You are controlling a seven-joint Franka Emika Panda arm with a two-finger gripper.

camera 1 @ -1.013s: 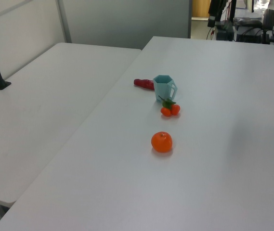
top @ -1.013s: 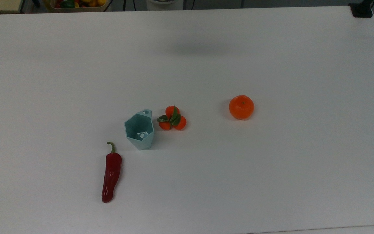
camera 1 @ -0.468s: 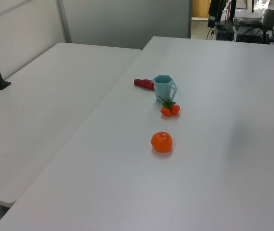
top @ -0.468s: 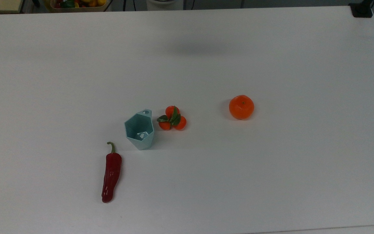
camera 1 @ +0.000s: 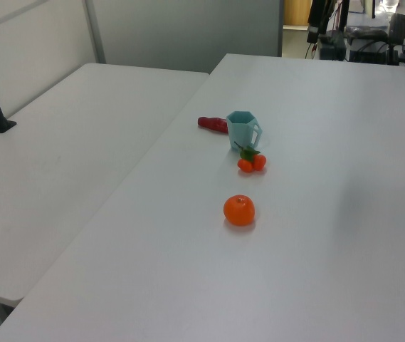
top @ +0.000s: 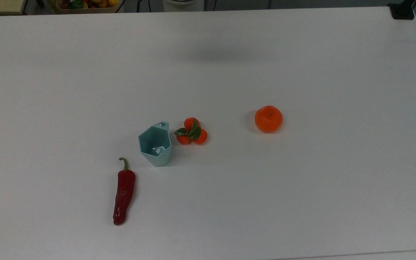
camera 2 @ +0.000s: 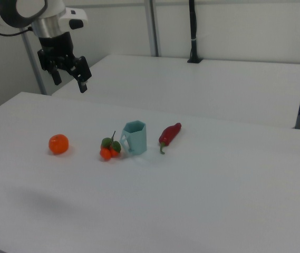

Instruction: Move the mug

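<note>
Nothing on the table has shifted since a second ago: the mug [top: 155,143] stands upright where it was, pale teal and faceted, its small tab handle with a hole at the rim pointing toward the top view's upper edge. It rests on the white table [top: 302,198] a little left of the middle in the top view. Just beside it, to the top view's right, lies a cluster of three small oranges with green leaves [top: 192,132], close to the mug but apart from it. Below and left of the mug in the top view lies a red chili pepper [top: 124,192], its green stem turned toward the mug. A single orange [top: 268,118] sits well apart, farther to the top view's right. In the right view the gripper [camera 2: 69,79] hangs high above the table's far edge, well away from the mug [camera 2: 134,137], its two fingers spread apart and holding nothing.
</note>
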